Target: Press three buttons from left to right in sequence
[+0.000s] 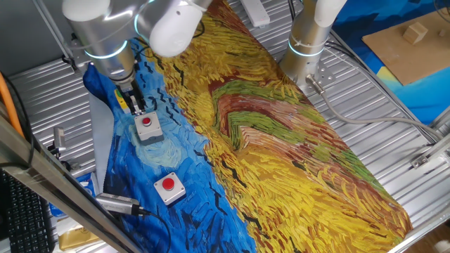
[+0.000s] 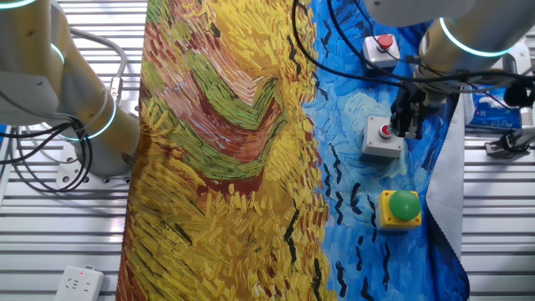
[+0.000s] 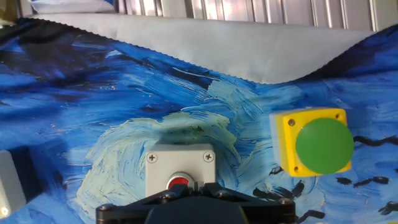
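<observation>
Three buttons sit in a row on the blue part of the painted cloth. The green button has a round cap on a yellow box. The middle red button sits on a grey-white box. The other red button lies further along the row. My gripper hangs right over the middle button, its fingertips shut together at the edge of the red cap. I cannot tell whether they touch it. In the first fixed view the arm hides most of the green button.
A second robot arm stands on the far side of the cloth. Black cables cross the cloth near the far red button. A metal cylinder lies by the cloth's edge. A cardboard sheet lies beyond.
</observation>
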Robot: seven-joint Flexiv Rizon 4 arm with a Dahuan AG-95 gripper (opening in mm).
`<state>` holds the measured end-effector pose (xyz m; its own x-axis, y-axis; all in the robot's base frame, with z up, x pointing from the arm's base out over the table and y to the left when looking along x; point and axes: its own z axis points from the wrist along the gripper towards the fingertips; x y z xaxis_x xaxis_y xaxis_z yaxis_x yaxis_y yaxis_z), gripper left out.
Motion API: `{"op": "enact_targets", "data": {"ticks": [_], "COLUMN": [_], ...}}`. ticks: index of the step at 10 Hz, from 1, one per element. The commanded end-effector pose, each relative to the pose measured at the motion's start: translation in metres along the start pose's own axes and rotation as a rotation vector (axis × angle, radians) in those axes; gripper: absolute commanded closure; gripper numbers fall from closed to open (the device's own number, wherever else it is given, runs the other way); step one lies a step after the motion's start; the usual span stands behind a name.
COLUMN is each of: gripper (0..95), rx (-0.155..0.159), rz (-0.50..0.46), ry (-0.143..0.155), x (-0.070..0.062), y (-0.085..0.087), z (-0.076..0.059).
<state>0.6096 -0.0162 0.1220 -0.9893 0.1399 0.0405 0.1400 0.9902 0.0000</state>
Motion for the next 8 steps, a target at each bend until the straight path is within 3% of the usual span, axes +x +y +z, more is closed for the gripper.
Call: {"op": "enact_targets", "data": {"ticks": [1, 8], "gripper": [95.0, 95.0], "rx": [-0.002, -0.003], "rz": [0.002, 0.002], "ry": [0.001, 0.000], "x": [-0.0006, -0.0003], "y": [0.0009, 0.0052], "z": [0.0007, 0.0102]}}
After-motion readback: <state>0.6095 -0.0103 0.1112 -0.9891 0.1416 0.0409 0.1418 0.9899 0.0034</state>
